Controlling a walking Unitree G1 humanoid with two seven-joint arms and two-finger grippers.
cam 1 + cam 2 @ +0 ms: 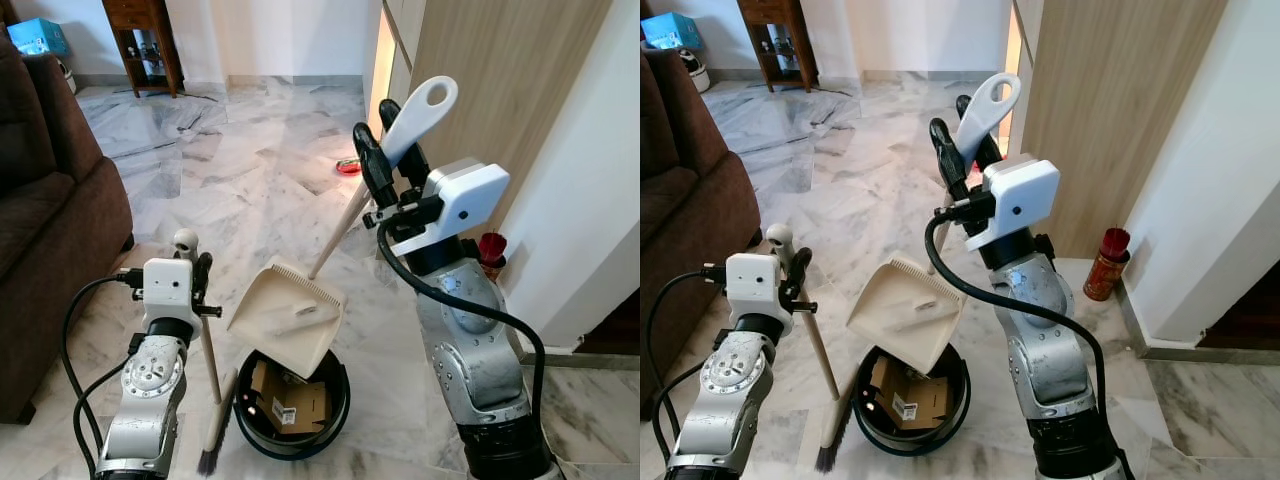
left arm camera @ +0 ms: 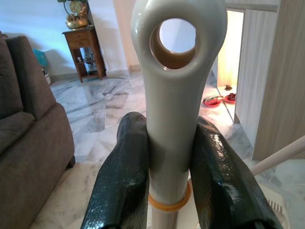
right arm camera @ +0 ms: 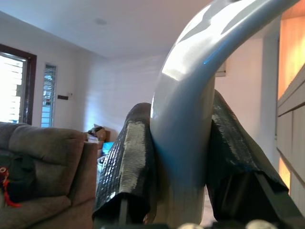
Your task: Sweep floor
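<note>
Gripping the dustpan handle, right hand is raised, fingers clamped on its white grip. Dustpan hangs tilted over the black bin on the marble floor; cardboard scraps lie inside the bin. Left hand is clamped on the broom near its grey top; broom stands upright just left of the bin, bristles on the floor. Brown sofa far left, red can by the wall on the right.

A brown sofa stands on the grey marble floor, a dark wooden cabinet against the far white wall.
</note>
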